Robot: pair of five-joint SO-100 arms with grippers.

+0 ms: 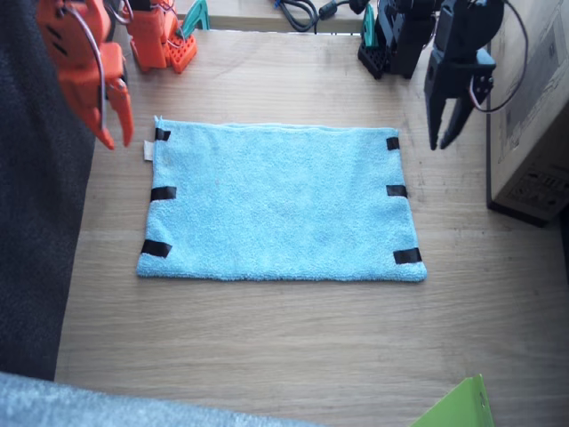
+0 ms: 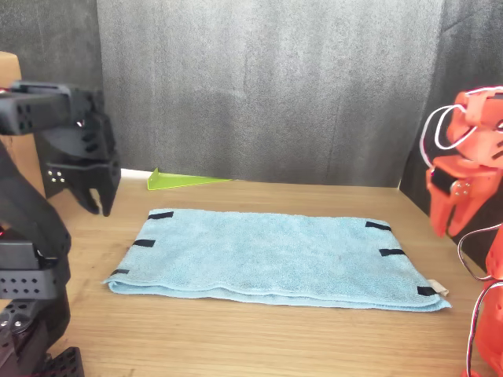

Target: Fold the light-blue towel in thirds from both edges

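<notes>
A green sheet corner (image 1: 458, 407) pokes in nearest the fixed camera, well apart from the light-blue towel (image 1: 280, 203), which lies spread flat in the middle of the wooden table (image 1: 267, 347), black tape strips (image 1: 156, 248) along both short edges. Nothing lies on the towel. Beyond its one edge the orange right gripper (image 1: 114, 133) hangs above the table, jaws slightly parted, empty. Off the opposite edge the black left gripper (image 1: 444, 138) hovers, parted and empty, beside a cardboard box (image 1: 533, 116). Cables (image 1: 298, 11) lie farthest back.
</notes>
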